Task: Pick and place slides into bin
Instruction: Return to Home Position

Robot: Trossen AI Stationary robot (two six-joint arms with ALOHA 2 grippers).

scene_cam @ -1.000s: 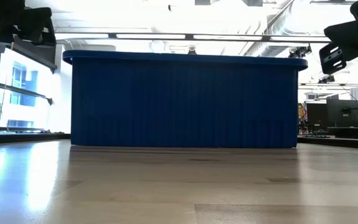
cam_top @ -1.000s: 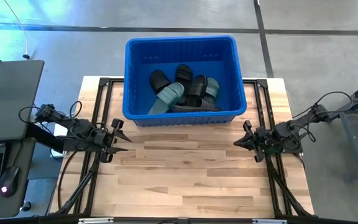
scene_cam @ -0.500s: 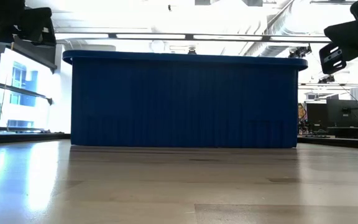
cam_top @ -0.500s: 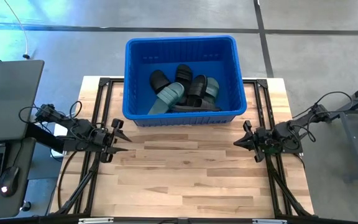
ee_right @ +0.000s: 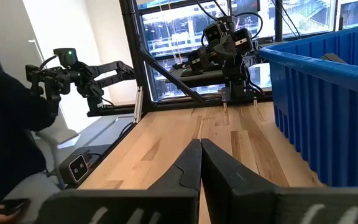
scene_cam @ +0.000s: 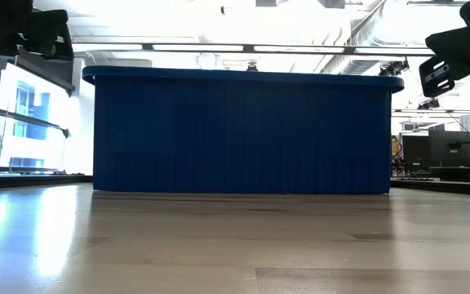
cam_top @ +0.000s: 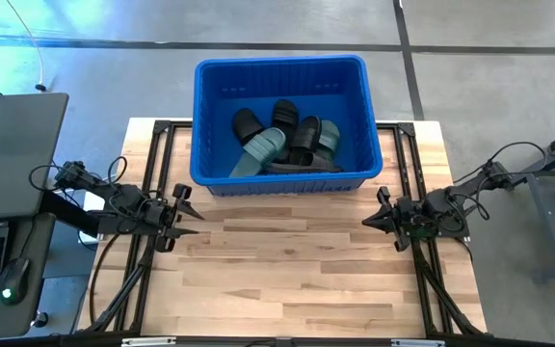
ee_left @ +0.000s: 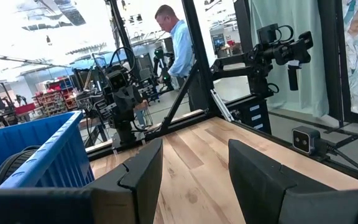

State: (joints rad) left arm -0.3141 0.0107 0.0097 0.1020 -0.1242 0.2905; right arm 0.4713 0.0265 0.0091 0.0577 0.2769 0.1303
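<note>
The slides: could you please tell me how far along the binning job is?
Done: black and green slides lie piled in the bin; none shows on the table. In hand: nothing; left end effector open, right end effector shut, both empty at the table's sides. Left: probably just parking the arms.

- No text, label, brand, number or sign can be read in any of the views
</note>
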